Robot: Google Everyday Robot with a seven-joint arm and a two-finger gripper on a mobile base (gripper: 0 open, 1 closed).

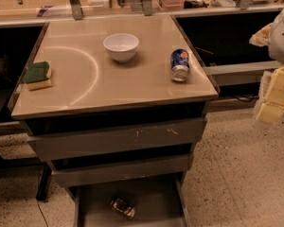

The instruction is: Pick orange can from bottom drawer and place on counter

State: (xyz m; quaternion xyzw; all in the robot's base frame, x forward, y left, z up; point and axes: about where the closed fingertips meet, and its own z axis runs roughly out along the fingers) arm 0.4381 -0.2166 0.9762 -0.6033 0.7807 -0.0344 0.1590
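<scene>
**Can still down in the drawer, my claw off to the side**

My gripper (pixel 274 98) hangs off the right edge of the counter (pixel 132 86), well above its height and well apart from it. It is fully open. It does not have the orange can (pixel 123 207), which lies on its side on the floor of the bottom drawer (pixel 154 197), out in front of the counter's front edge.

That drawer is pulled out past the two shallower drawers (pixel 118 138) under the counter, so I judge the can reachable from above. The pick has not begun.

On the counter stand a blue can (pixel 180 65) near the right edge, a white bowl (pixel 121 46) toward the back and a green sponge (pixel 38 75) at the left edge. The bare front middle looks the likeliest spot to set the can down.
</scene>
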